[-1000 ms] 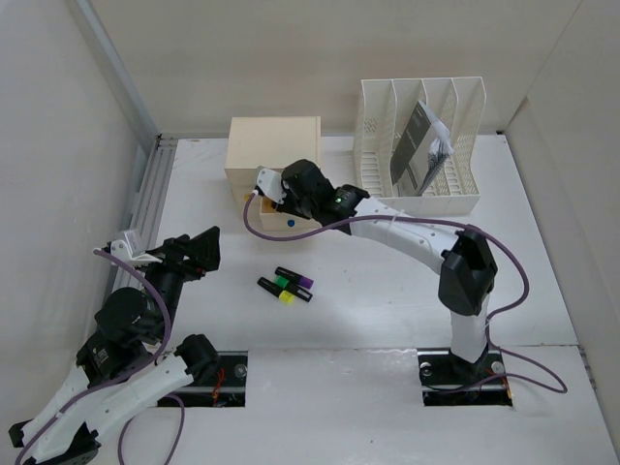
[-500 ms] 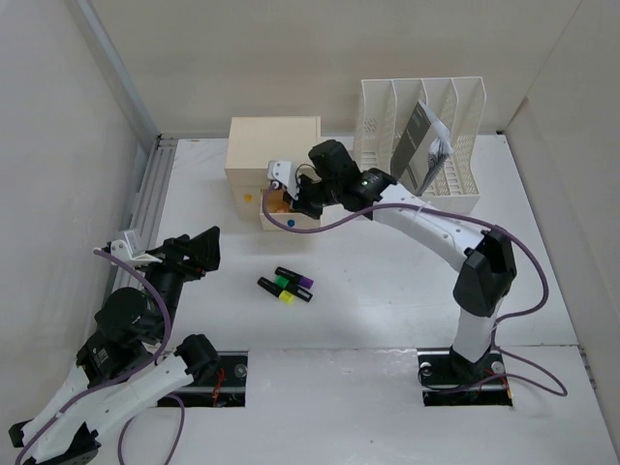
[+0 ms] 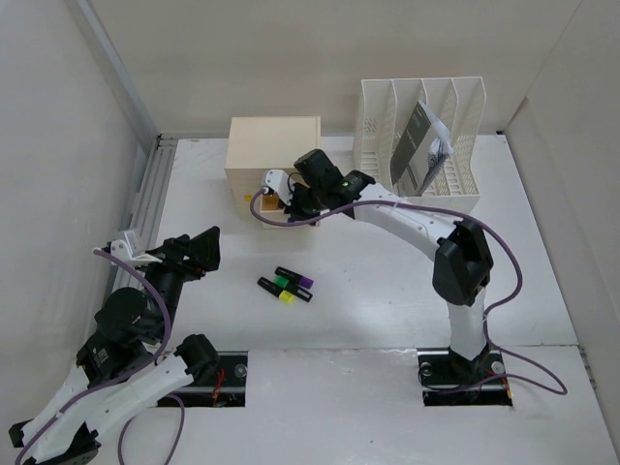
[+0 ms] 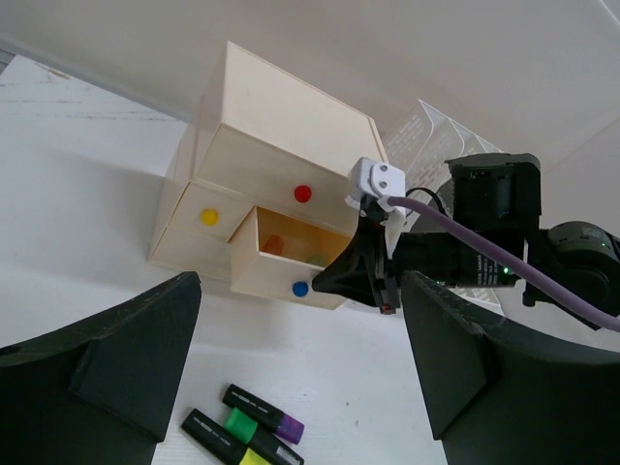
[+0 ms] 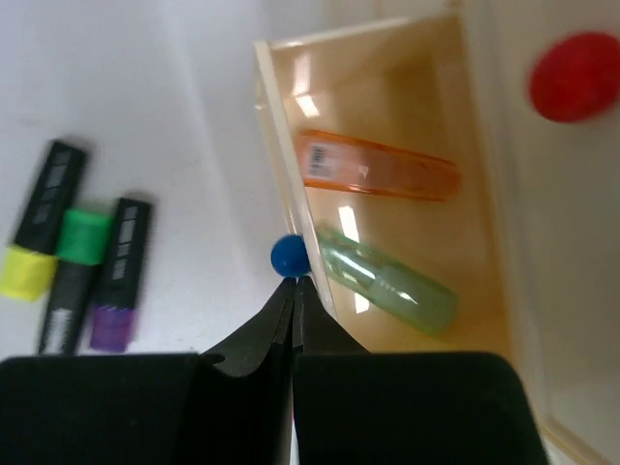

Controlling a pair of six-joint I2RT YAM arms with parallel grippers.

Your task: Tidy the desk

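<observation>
On the white desk (image 3: 387, 291) stands a beige drawer box (image 3: 274, 145) with its lower right drawer (image 4: 291, 260) pulled out. An orange highlighter (image 5: 378, 167) and a green one (image 5: 387, 283) lie inside. My right gripper (image 5: 294, 281) is shut and empty, with its tips against the drawer's blue knob (image 5: 289, 254). In the top view it (image 3: 291, 208) hangs over the drawer front. Three highlighters (image 3: 286, 284), capped yellow, green and purple, lie together mid-desk. My left gripper (image 4: 300, 387) is open and holds nothing, high at the left, pointing toward the box.
A white slotted file rack (image 3: 421, 145) holding dark papers stands at the back right. An aluminium rail (image 3: 155, 194) runs along the left side. The box's other drawers, with a red knob (image 4: 302, 193) and a yellow knob (image 4: 208, 217), are shut.
My right gripper has shut. It drew back to the right, then came down to the blue knob at the drawer's front. The left arm has not moved.
</observation>
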